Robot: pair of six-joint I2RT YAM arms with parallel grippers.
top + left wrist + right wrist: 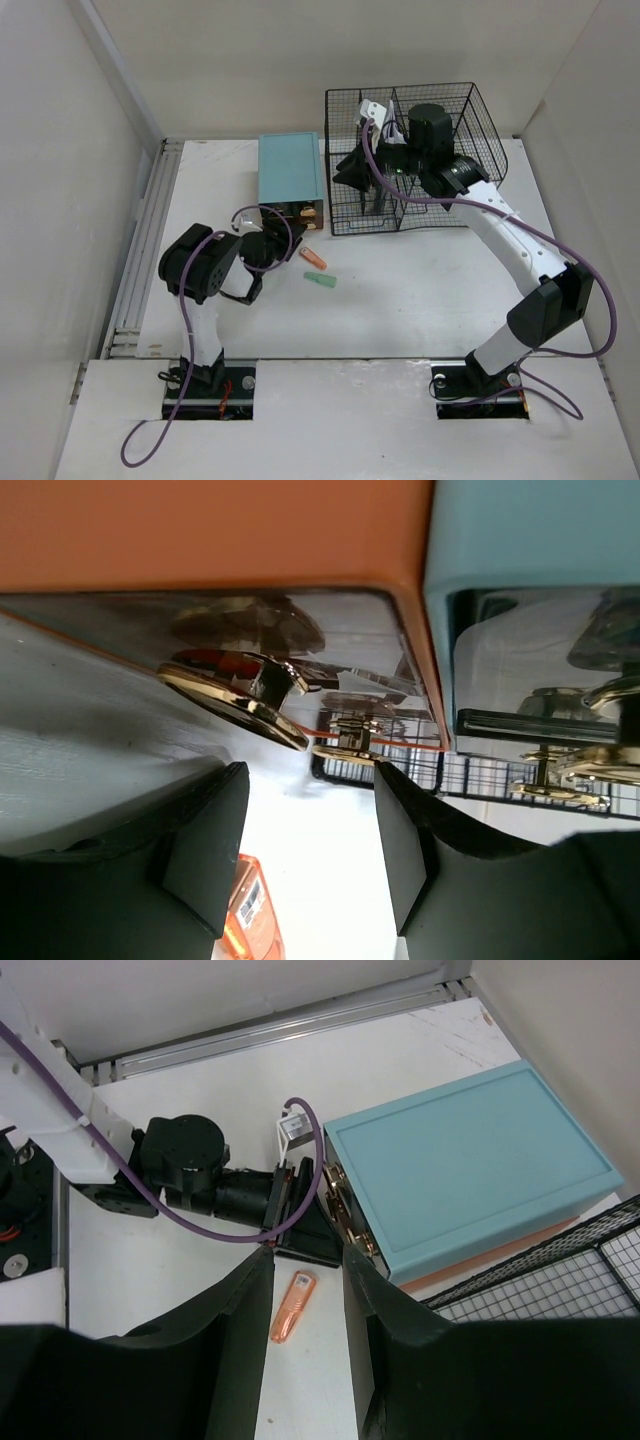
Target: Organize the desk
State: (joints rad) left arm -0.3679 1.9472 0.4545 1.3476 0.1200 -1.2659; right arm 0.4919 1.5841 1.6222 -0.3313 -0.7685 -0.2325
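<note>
Jaws of the left gripper (310, 810) stand apart facing the gold knob (235, 695); probably to pull it. Right gripper (307, 1265), above the mesh rack (450, 110) at upper right, is parted, empty.

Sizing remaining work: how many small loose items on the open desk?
2 on the desk: an orange one in front of the teal drawer box, a green one just nearer the arms. Others may hide under the left arm.
</note>
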